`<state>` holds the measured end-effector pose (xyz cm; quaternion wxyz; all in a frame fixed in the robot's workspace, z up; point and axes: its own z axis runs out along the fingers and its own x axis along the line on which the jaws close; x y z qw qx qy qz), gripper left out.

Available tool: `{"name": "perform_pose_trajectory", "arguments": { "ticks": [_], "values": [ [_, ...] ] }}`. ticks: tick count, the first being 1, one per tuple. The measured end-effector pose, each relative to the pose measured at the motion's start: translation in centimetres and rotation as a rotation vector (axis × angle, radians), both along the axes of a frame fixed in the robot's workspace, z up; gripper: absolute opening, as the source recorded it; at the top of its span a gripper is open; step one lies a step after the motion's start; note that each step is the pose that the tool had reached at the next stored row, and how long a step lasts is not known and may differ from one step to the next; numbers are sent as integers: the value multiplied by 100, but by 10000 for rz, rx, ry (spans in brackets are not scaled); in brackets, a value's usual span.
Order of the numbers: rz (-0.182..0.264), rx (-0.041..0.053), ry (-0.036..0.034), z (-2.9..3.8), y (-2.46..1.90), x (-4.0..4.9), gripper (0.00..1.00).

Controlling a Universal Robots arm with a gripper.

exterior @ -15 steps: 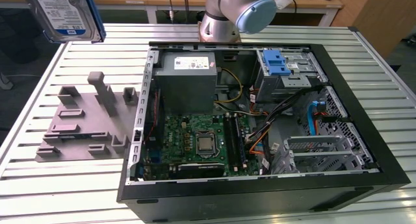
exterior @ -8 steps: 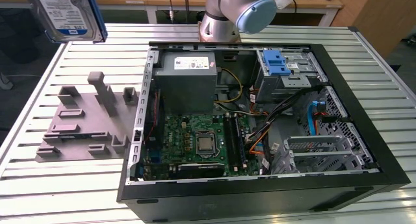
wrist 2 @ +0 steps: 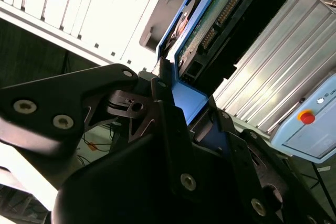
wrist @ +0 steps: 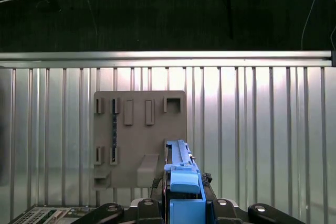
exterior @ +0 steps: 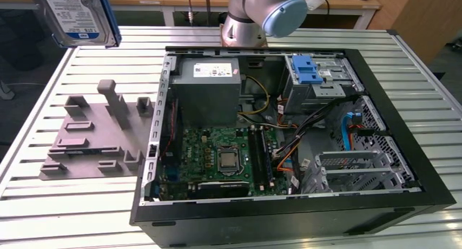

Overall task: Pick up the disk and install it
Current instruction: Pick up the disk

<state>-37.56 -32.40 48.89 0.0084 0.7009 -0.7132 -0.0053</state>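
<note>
My gripper (wrist 2: pixel 178 114): clamped on the disk, with a black finger (wrist 2: pixel 167 129) pressed against each side of its blue carrier frame.
Disk (wrist 2: pixel 210 19): in my grasp and lifted clear of everything. The second wrist view shows its green circuit-board side and a row of connector pins running away from my fingers.
Disk edge (wrist: pixel 181 174): in the first wrist view I look straight along the blue frame, which sticks out from between my fingers.
Disk from outside (exterior: pixel 76 13): at the exterior view's upper left, in the air, upright, with its white-and-blue label facing the camera.
Fixture plate (wrist: pixel 139 135): grey, with raised blocks and slots, lying flat on the table past the disk's edge. A thin dark memory stick sits in it.
Table (wrist: pixel 252 129): ribbed metal slats, bright under the light.
Computer case (exterior: pixel 289 216): open and lying on its side just beside the fixture plate (exterior: pixel 90 138), on the exterior view's right.
Inside the case: a green motherboard (exterior: pixel 216 157), a grey metal box (exterior: pixel 208 92) with a small white sticker, and a blue latch (exterior: pixel 306 70) on the drive bay.
My arm (exterior: pixel 260 13): its grey base rises behind the case.
</note>
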Motion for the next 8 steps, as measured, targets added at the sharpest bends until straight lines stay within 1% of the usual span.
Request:
{"name": "perform_pose_trajectory", "arguments": {
  "ticks": [8],
  "values": [
    [0,0,0,0,0,37,36]
  ]
}}
